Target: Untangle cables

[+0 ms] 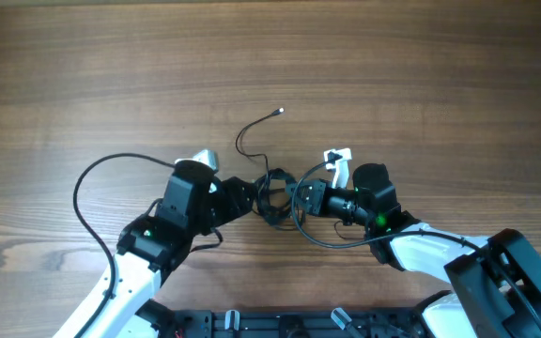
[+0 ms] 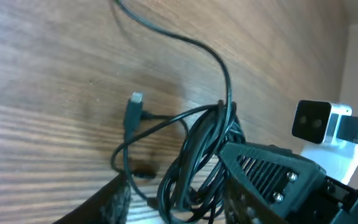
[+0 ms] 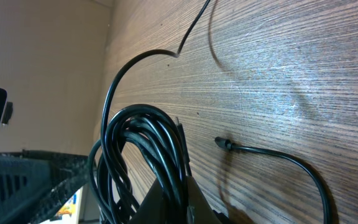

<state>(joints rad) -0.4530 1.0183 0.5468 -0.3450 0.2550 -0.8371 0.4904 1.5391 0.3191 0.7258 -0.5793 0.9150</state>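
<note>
The cables [image 1: 275, 192] are held up coiled in a clump above the tabletop [image 1: 393, 75], one strand trailing beyond it to a plug [image 1: 280, 111]. My right fingers [image 1: 299, 194] are clamping the clump. I'm judging we're mid-handover, the left hand about to take the clump from the right. My left fingers [image 2: 107, 202] are sitting beside the clump, half open, and I cannot tell whether they are moving. All three views are showing a plug [image 2: 135, 102].

even bright light, soft shadows; glare patch on table [image 3: 303, 93] in right wrist view; near cables [image 3: 174, 155] blurred.
</note>
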